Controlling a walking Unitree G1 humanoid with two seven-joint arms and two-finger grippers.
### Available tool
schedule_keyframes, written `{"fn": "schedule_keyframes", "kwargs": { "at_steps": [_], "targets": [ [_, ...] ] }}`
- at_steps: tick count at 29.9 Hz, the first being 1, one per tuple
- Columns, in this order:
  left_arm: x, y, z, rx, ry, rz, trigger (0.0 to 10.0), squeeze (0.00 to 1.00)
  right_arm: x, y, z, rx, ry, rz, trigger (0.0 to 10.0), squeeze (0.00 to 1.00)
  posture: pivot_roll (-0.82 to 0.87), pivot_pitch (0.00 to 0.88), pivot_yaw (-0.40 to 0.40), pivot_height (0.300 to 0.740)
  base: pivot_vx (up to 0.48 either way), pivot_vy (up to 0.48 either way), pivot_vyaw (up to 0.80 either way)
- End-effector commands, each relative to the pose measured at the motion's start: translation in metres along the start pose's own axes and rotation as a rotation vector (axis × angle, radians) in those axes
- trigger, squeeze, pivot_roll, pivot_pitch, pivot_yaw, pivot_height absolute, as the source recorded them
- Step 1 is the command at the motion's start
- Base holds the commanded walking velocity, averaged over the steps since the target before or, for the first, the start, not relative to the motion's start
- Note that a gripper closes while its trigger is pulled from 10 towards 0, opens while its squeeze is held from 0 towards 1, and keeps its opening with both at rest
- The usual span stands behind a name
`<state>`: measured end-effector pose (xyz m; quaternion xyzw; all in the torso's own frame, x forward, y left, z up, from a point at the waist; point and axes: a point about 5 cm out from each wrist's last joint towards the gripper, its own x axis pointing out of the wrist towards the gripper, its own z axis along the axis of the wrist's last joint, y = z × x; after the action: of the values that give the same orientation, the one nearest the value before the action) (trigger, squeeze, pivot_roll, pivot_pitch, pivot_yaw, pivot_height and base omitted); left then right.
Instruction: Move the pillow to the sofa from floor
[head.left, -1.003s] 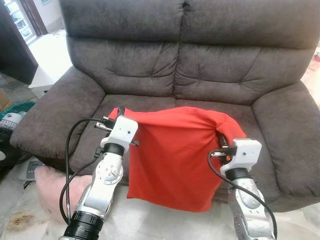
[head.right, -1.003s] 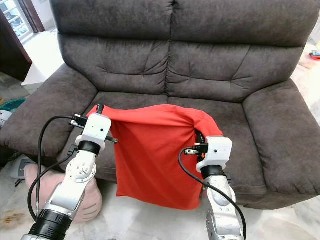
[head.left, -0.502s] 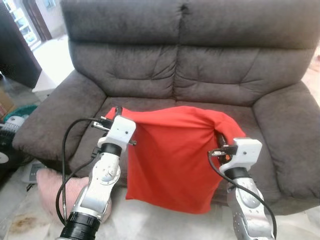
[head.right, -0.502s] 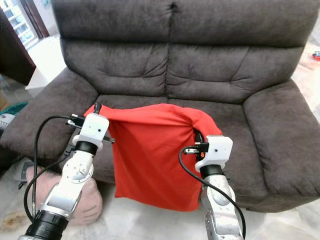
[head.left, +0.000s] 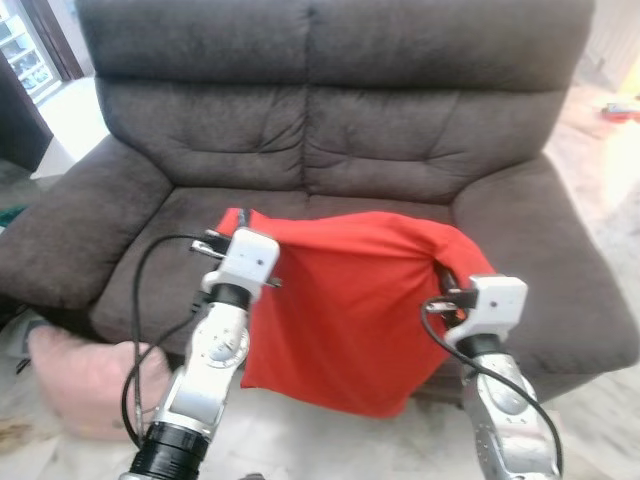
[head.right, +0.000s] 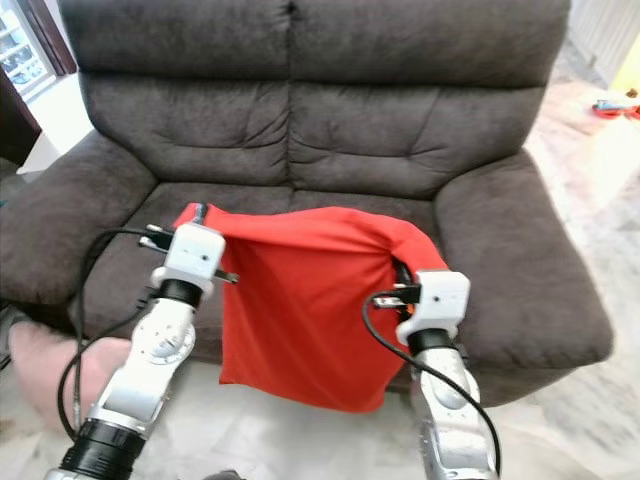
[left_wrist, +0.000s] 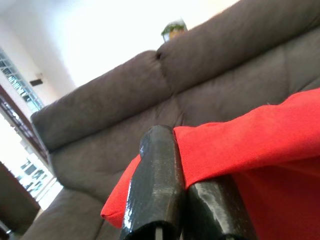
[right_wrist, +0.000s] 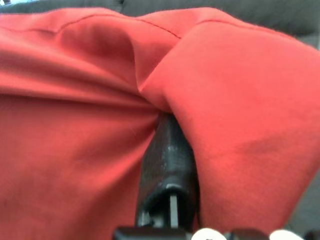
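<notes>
A red cloth (head.left: 350, 300) hangs limp between my two grippers, in front of the seat of the dark brown sofa (head.left: 300, 150). Its top edge lies level with the seat cushion and its lower edge dangles over the floor. My left gripper (head.left: 238, 220) is shut on the cloth's upper left corner; in the left wrist view the black fingers (left_wrist: 157, 185) pinch the red cloth. On the other side, my right gripper (head.left: 447, 283) is shut on the upper right corner. In the right wrist view one finger (right_wrist: 167, 150) pokes up into folds of red fabric (right_wrist: 75, 125).
A pink pillow (head.left: 80, 385) lies on the floor by the sofa's left armrest (head.left: 60, 240). The right armrest (head.left: 540, 250) stands beyond my right arm. Small red items (head.right: 610, 105) lie on the pale floor at the far right.
The whole view has shifted, with the sofa now further left in frame, so the camera moved. Both grippers keep their hold on the red cloth at about the same height.
</notes>
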<state>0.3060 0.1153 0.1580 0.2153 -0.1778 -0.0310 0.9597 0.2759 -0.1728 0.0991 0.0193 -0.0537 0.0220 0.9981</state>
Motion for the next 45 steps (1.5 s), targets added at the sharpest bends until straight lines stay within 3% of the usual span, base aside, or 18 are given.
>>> {"fn": "schedule_keyframes", "kwargs": {
  "at_steps": [1,9,15,20,26,28,38,42,45],
  "targets": [
    [0.003,0.015,0.006,0.015,-0.037,0.048,10.0,0.00,0.008,0.001,0.023,0.006,-0.108,-0.010,10.0,0.00,0.12,0.042,0.014,0.740,0.000,-0.270,-0.80],
    [0.002,0.016,0.004,0.012,-0.027,0.058,10.0,0.00,0.009,0.001,0.024,-0.010,-0.112,-0.009,10.0,0.00,0.12,0.053,0.009,0.740,0.000,0.000,-0.10],
    [0.003,0.036,0.004,0.092,-0.038,0.141,10.0,0.00,0.013,0.003,0.030,-0.022,-0.134,0.010,10.0,0.00,0.12,0.056,0.002,0.740,0.000,0.000,0.00],
    [0.004,0.040,0.016,0.142,-0.107,0.127,10.0,0.00,0.014,0.006,0.034,-0.034,-0.146,0.027,10.0,0.00,0.12,0.057,0.001,0.740,0.000,0.000,0.00],
    [0.000,0.037,0.010,0.023,-0.069,0.086,10.0,0.00,0.014,0.009,0.036,-0.057,-0.150,0.044,10.0,0.00,0.12,0.061,-0.004,0.740,0.000,0.000,0.00],
    [-0.001,0.034,0.006,-0.063,-0.042,0.078,10.0,0.00,0.013,0.010,0.036,-0.056,-0.151,0.049,10.0,0.00,0.11,0.063,-0.005,0.740,0.000,0.000,0.00],
    [-0.002,0.024,0.013,-0.080,-0.062,0.037,10.0,0.00,0.013,0.012,0.041,-0.070,-0.164,0.061,10.0,0.00,0.11,0.070,-0.009,0.740,0.000,0.000,0.00],
    [-0.001,0.025,0.017,-0.065,-0.079,0.036,10.0,0.00,0.014,0.013,0.045,-0.076,-0.176,0.067,10.0,0.00,0.11,0.070,-0.010,0.740,0.000,0.000,0.00],
    [0.003,0.033,0.029,-0.020,-0.130,0.056,10.0,0.00,0.018,0.014,0.061,-0.078,-0.239,0.065,10.0,0.00,0.12,0.069,-0.008,0.740,0.000,0.000,0.00]
  ]
}}
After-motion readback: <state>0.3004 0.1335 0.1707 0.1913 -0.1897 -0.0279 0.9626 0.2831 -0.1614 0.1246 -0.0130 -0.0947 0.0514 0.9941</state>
